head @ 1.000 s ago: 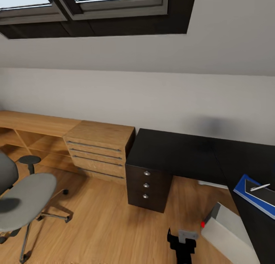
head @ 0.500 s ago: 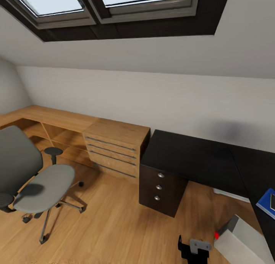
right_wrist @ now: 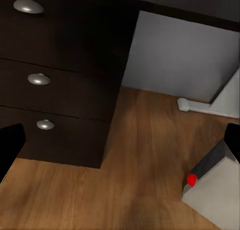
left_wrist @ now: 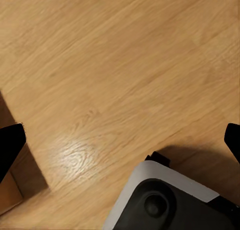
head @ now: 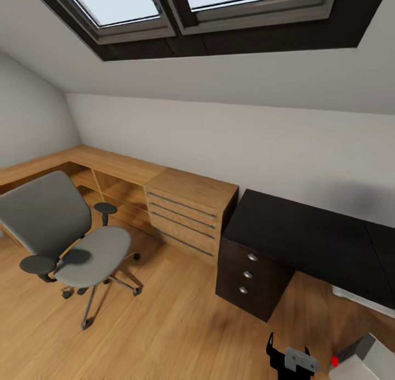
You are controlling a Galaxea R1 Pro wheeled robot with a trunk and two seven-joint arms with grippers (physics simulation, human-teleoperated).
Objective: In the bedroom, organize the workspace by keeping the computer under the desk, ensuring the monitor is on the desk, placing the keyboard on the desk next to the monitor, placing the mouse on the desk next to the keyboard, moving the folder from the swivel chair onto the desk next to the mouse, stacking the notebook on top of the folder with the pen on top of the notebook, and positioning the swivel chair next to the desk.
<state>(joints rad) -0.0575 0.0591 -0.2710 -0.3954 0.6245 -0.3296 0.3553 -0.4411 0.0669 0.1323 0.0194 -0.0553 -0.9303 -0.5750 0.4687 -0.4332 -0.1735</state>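
The grey swivel chair [head: 82, 248] stands on the wood floor at the left, well apart from the black desk [head: 312, 234] at the right; nothing lies on its seat. The desk's bare top runs along the wall, with a dark drawer unit [head: 249, 275] under its left end. The white computer [head: 370, 358] with a red light [head: 334, 362] lies on the floor at the lower right, also in the right wrist view [right_wrist: 220, 185]. My right gripper [right_wrist: 120, 140] is open, facing the drawers [right_wrist: 40, 79]. My left gripper [left_wrist: 120, 142] is open above the floor.
A light wood drawer cabinet [head: 189, 210] and low shelving [head: 104, 174] line the wall left of the desk. Skylights [head: 192, 1] sit in the sloped ceiling. My own base [left_wrist: 170, 200] is below the left gripper. My right arm [head: 291, 363] pokes in at the bottom edge.
The whole picture has shifted: the camera has turned left. The chair now shows in full, and the blue folder with notebook and pen has left the view at the right.
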